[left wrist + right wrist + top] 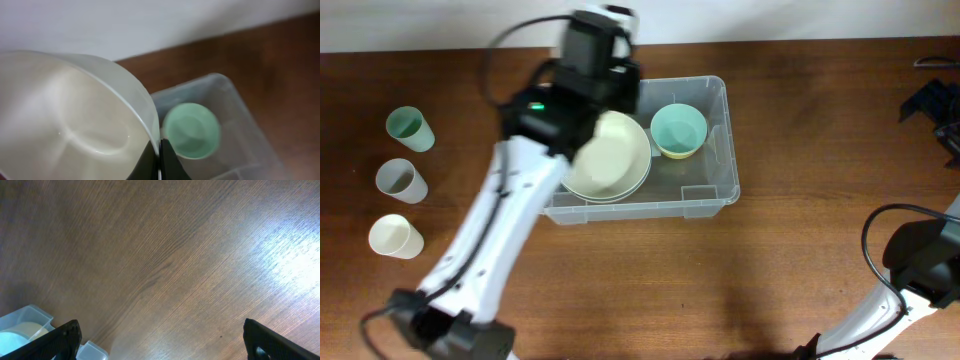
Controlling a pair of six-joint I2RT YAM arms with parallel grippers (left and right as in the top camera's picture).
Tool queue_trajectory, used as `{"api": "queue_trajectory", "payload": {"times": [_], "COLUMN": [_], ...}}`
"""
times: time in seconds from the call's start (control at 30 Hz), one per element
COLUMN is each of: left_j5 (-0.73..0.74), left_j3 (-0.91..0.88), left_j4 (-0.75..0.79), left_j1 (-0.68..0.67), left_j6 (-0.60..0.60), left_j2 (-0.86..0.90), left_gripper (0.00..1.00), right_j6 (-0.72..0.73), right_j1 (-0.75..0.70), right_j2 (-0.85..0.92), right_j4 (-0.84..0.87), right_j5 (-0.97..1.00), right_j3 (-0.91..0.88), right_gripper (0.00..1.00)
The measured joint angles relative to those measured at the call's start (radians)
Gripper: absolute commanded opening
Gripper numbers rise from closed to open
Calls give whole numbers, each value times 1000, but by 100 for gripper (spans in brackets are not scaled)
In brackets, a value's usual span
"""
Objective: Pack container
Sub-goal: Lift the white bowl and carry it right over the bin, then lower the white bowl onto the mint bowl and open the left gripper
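Note:
The clear plastic container (720,190) stands mid-table. It also shows in the left wrist view (240,115), and a corner of it shows in the right wrist view (30,316). A small green bowl (678,130) sits in its right half and also shows in the left wrist view (192,131). My left gripper (159,161) is shut on the rim of a large cream bowl (75,115). It holds the bowl tilted over the container's left half (610,150), above another pale bowl's rim (625,192). My right gripper (165,345) is open and empty over bare table.
Three cups stand at the table's left: green (408,127), grey (400,180) and cream (395,237). The left arm (500,230) crosses the table's front left. The right arm (920,265) sits at the lower right. Its gripper hangs at the far right edge.

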Motion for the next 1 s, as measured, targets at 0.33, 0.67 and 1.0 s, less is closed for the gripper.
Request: {"api": "queue_trajectory", "payload": {"times": [0.33,0.67,1.0], "left_j5": [6,44,84], "left_j3": [0,0,0], "left_j4": [12,72,89], "left_j1": [-115,-150,-150], "left_j6": [40,83,101], "left_j2": [223,300,383], "left_gripper": [1,1,1], "right_j6": [0,0,0], "right_j1": [0,0,0], "right_j2": [0,0,0], "right_j4": [0,0,0], "right_j5": [0,0,0], "right_j3": [0,0,0], "right_gripper": [99,99,99]}}
